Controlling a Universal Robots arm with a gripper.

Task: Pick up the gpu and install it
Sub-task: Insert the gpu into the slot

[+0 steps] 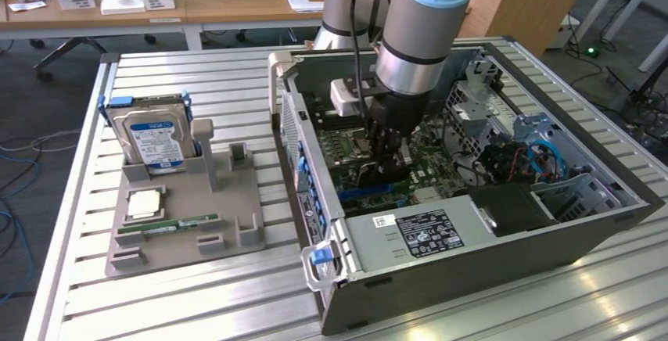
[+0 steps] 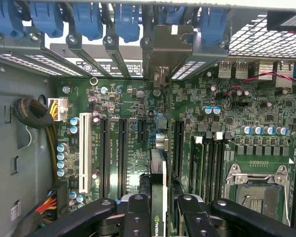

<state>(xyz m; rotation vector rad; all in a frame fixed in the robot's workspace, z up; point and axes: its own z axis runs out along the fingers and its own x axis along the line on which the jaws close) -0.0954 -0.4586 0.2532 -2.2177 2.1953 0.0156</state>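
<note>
Gripper [image 2: 158, 219] clamped on the gpu [image 2: 158, 170], 1 finger on each face. Card held edge-on, reaching from the gripper toward the motherboard [image 2: 138, 98] inside the computer case [image 1: 490, 255]. Its long axis runs parallel to the black expansion slots [image 2: 122, 153]. Card appears between 2 of them; seating cannot be confirmed.
</note>
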